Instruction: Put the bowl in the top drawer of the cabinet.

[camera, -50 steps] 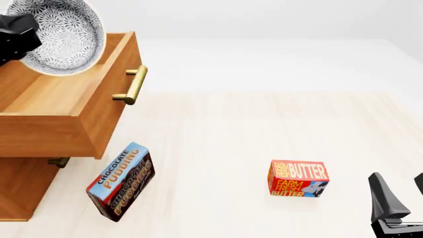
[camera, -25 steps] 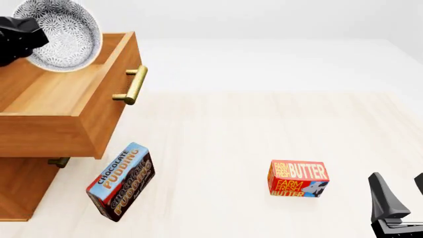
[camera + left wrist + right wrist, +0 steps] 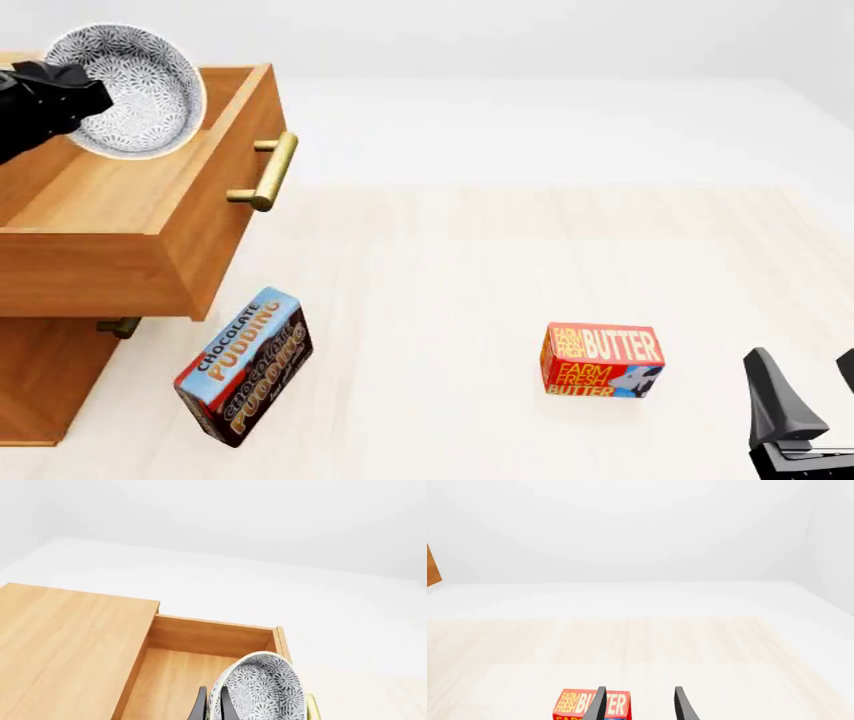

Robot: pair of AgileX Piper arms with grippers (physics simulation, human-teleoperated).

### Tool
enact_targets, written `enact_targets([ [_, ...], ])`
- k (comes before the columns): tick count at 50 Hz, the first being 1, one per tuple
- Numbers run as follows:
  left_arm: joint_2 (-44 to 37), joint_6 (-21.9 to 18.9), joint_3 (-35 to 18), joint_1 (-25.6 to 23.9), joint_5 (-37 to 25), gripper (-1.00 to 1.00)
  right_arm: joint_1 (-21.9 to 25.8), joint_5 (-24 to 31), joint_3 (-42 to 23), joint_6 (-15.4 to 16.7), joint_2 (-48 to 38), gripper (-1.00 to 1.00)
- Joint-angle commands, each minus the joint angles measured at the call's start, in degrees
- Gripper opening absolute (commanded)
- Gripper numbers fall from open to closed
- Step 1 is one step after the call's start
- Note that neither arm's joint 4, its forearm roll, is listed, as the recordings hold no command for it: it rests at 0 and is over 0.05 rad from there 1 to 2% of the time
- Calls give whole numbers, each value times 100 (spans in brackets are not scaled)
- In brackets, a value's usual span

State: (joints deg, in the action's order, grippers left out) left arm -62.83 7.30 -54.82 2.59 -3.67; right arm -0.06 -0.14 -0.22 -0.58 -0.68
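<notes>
The blue-grey patterned bowl (image 3: 138,90) hangs tilted on its edge over the open top drawer (image 3: 120,200) of the wooden cabinet (image 3: 40,385). My left gripper (image 3: 80,95) is shut on the bowl's rim. In the left wrist view the bowl (image 3: 263,690) is pinched between the dark fingers (image 3: 199,707) above the drawer's floor (image 3: 177,680). My right gripper (image 3: 807,395) stands open and holds nothing at the near right, its fingers (image 3: 599,705) pointing over the table.
The drawer's brass handle (image 3: 267,170) juts toward the table's middle. A chocolate pudding box (image 3: 244,365) lies just in front of the cabinet. A red butter box (image 3: 601,360) sits left of the right gripper and shows as the butter box (image 3: 584,705) in the right wrist view.
The left gripper has carried the bowl downward, closer to the drawer's inside. The right arm and both boxes have not moved.
</notes>
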Motion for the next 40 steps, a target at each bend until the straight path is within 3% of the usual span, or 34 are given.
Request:
enact_targets([
  [1,-144,-21,50,118,118,-100,0,0,0,1,2,100],
  [40,-389,-150,359,549,418,-100,0,0,0,1,1,100],
])
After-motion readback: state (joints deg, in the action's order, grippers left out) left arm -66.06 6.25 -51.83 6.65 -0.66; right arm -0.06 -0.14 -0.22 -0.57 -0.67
